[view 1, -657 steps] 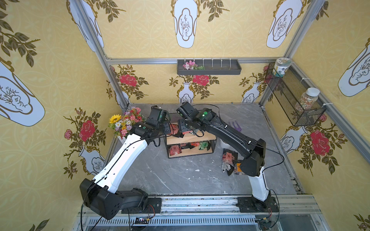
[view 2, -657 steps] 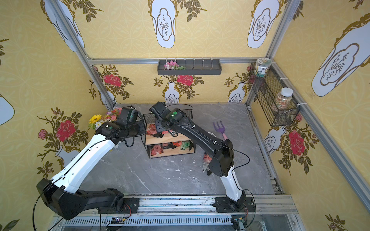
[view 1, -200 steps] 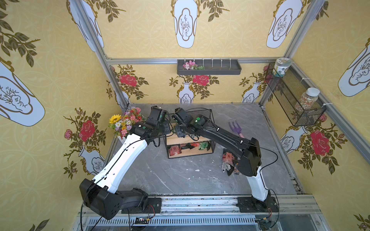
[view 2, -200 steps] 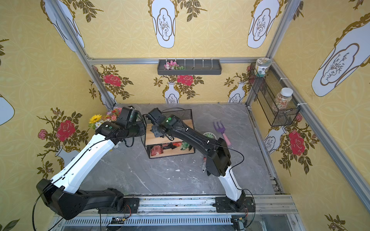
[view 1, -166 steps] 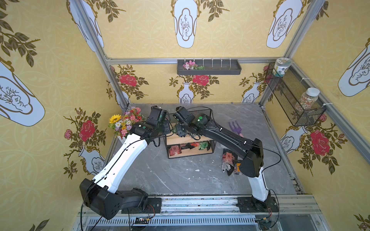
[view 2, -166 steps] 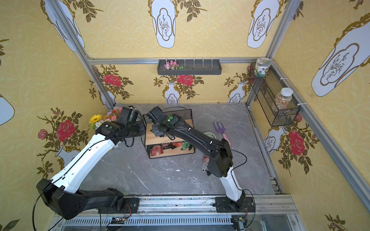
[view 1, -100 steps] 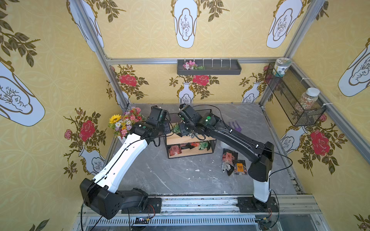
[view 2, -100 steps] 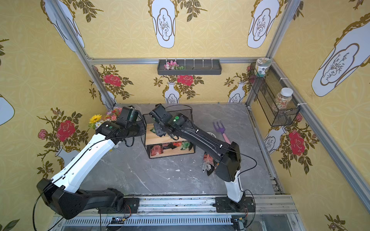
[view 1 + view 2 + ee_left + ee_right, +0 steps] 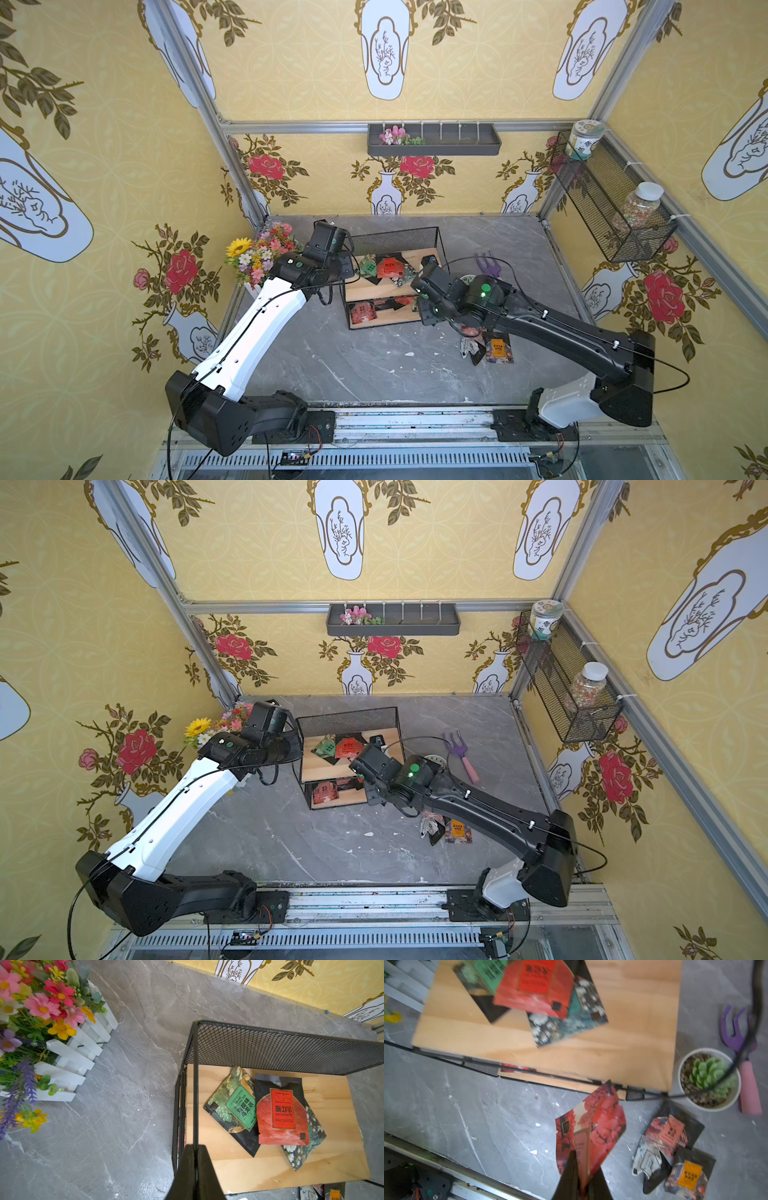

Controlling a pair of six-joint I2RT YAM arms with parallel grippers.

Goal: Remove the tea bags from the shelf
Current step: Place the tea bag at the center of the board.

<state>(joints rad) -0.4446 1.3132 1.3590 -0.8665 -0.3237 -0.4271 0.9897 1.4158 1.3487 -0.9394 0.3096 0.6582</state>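
Right wrist view: right pincer (image 9: 580, 1178) clamped on a red tea bag (image 9: 591, 1132), off the shelf (image 9: 591, 1057), above the worktop (image 9: 508, 1126). Three removed bags (image 9: 668, 1132) lie there; several are left on both boards; left pincer (image 9: 194, 1159) grips the frame.

Yellow floral wallpaper walls (image 9: 291, 62) enclose a grey marble-patterned floor (image 9: 374, 365), evenly lit.
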